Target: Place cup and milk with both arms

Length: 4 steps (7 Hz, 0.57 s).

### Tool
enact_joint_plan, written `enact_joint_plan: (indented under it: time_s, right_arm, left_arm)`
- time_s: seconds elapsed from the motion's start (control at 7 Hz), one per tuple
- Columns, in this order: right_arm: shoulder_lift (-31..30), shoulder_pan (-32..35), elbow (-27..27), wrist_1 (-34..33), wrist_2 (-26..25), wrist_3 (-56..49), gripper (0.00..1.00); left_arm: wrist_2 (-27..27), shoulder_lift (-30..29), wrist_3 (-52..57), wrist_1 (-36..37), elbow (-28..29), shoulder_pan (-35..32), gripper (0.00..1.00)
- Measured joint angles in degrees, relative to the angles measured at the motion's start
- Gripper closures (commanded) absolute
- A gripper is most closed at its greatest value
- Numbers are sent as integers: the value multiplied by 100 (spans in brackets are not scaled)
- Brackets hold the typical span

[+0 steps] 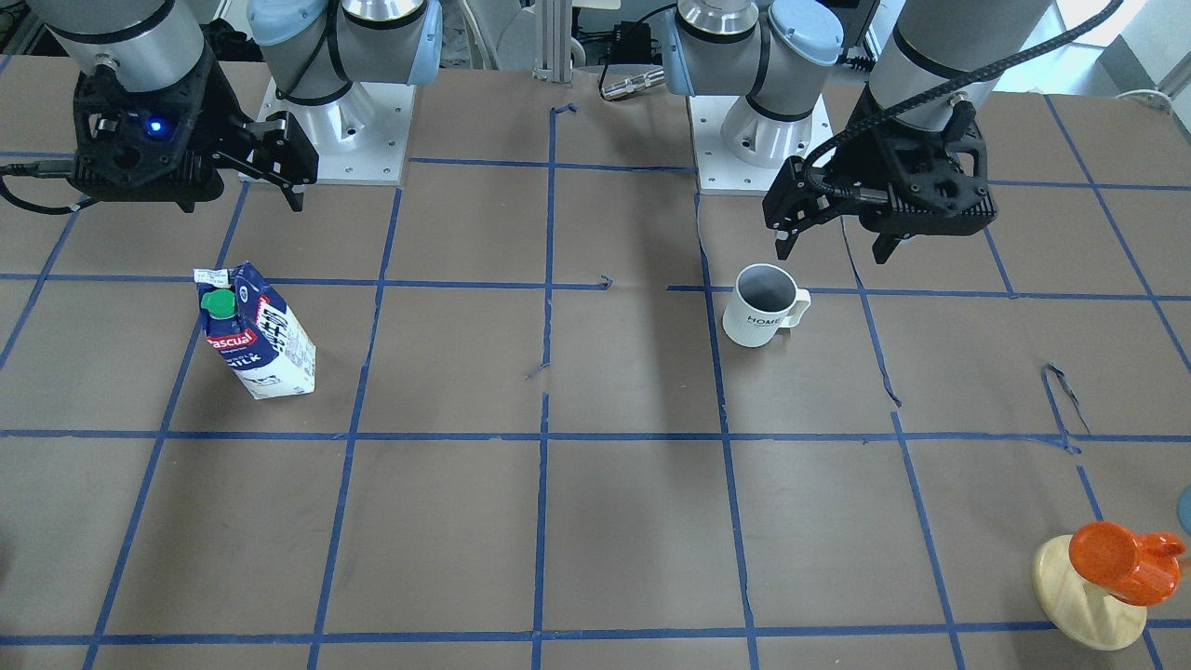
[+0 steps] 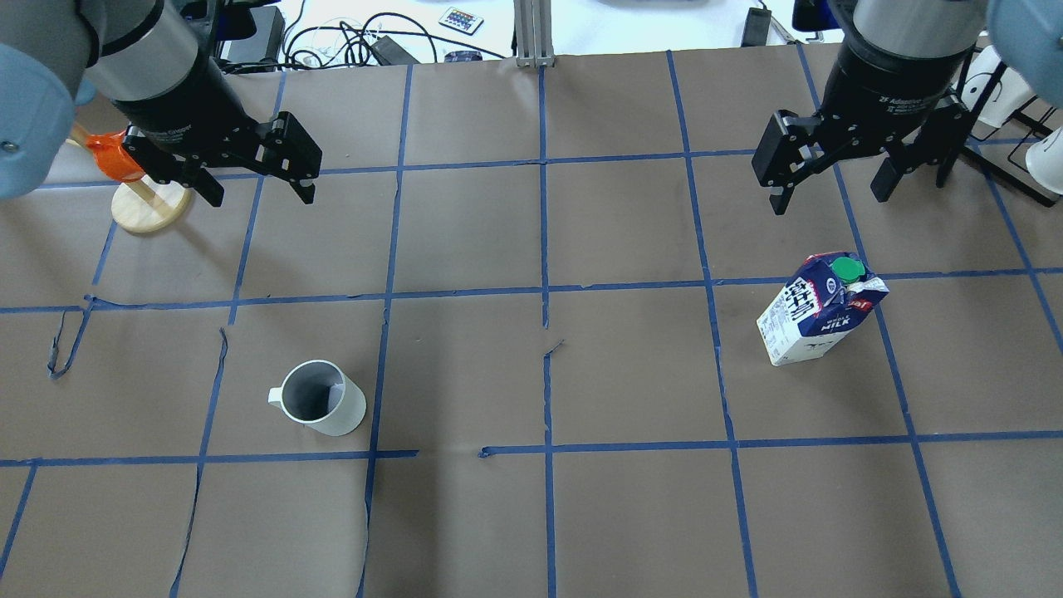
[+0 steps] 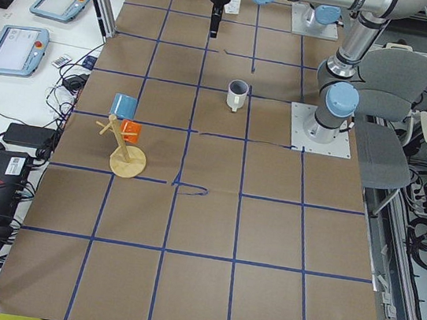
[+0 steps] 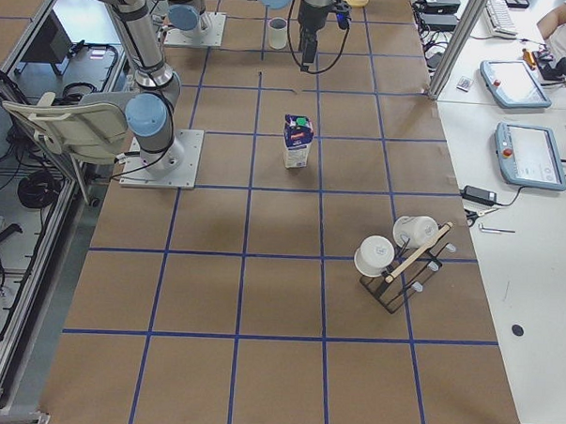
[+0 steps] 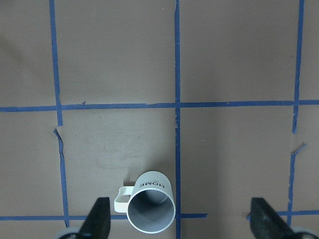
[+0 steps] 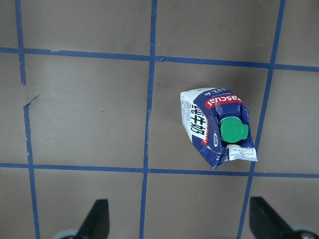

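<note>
The cup (image 1: 763, 312), a white "HOME" mug, stands upright on the brown table, and shows in the overhead view (image 2: 320, 399) too. My left gripper (image 2: 257, 187) hovers open and empty above and beyond it. In the left wrist view the cup (image 5: 151, 209) sits low, nearer the left fingertip of the gripper (image 5: 182, 221). The milk (image 2: 818, 311), a blue and white carton with a green cap, stands upright, also in the front view (image 1: 256, 335). My right gripper (image 2: 829, 199) is open and empty above it. The right wrist view shows the milk (image 6: 217, 127) ahead of the gripper (image 6: 180, 219).
A wooden mug tree (image 2: 149, 203) with an orange mug (image 1: 1117, 558) stands at the table's far left. A dark rack with white cups (image 4: 398, 259) stands at the far right. Blue tape lines grid the brown table (image 2: 540, 374).
</note>
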Motion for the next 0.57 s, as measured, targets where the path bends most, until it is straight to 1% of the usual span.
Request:
enact_joint_plan:
  time_s: [0.57]
  right_arm:
    - [-28, 17, -23, -15, 66, -39, 0]
  left_arm:
    - [0, 0, 0, -1, -9, 0, 0]
